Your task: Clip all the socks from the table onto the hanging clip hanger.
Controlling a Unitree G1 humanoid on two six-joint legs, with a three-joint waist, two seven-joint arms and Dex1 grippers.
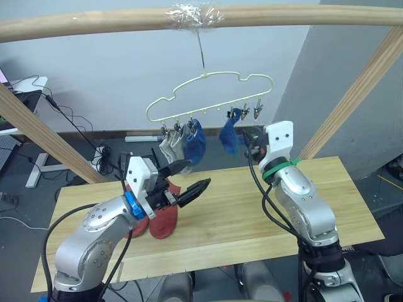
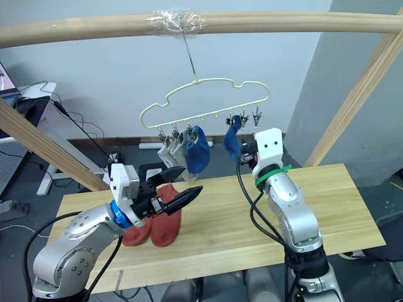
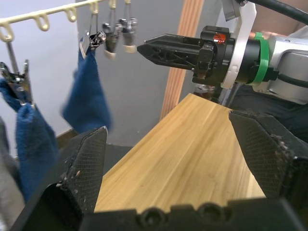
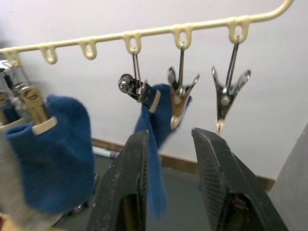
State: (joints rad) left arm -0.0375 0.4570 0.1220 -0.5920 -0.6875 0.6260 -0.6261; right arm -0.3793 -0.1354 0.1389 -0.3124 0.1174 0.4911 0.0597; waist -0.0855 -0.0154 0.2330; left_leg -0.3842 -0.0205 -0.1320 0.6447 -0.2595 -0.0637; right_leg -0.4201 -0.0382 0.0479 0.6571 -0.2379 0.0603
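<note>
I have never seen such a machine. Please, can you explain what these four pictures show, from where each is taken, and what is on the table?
It is a two-armed robot. Two pictures come from its head, two from cameras on its wrists. A clip hanger hangs from a wooden beam, carrying two grey socks and two blue socks. Two red socks lie on the table. The left gripper is open above them, holding nothing. The right gripper is open just below the clips, near a blue sock.

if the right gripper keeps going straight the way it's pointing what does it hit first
Most likely the second blue sock and the bare clip beside it on the clip hanger; the open right gripper aims just under them. Depth is hard to judge, so it might slip below.
</note>
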